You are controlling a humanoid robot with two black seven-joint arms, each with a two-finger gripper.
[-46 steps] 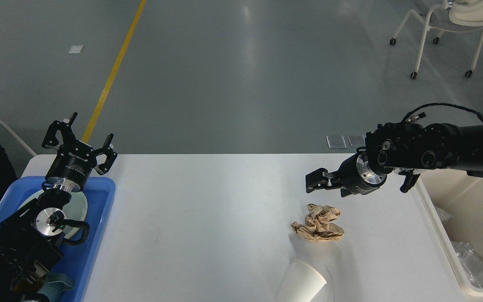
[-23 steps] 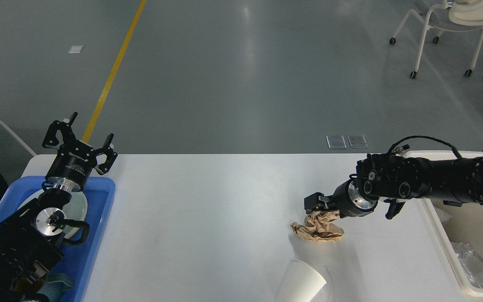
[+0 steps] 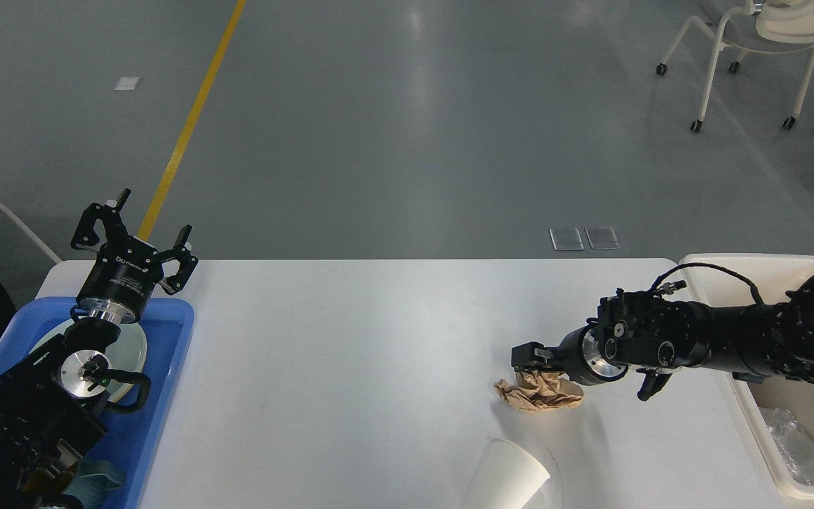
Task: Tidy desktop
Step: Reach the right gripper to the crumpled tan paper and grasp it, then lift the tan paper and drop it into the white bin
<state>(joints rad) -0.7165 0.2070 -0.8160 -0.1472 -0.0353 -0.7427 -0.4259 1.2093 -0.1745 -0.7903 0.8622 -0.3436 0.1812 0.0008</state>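
The desktop (image 3: 350, 367) is a wide white tabletop. A crumpled ball of brown paper (image 3: 540, 392) lies on its right half. My right gripper (image 3: 531, 358) reaches in from the right and sits low on the top of the paper, touching it. Its fingers show as one dark block, so their spacing is unclear. A white paper cup (image 3: 509, 479) lies on its side near the front edge, below the paper. My left gripper (image 3: 140, 237) stands open and empty, pointing forward, over the back edge of the blue tray (image 3: 174, 353).
The blue tray at the left holds a white plate (image 3: 135, 346) and a teal item (image 3: 99, 475), partly behind my left arm. A cream bin (image 3: 746, 396) stands off the table's right edge with clear plastic inside. A chair (image 3: 753, 42) stands far back right.
My right arm has come down and toward me, from above the table to the brown paper. The paper now looks pressed and slightly shifted right. The left arm has not moved.
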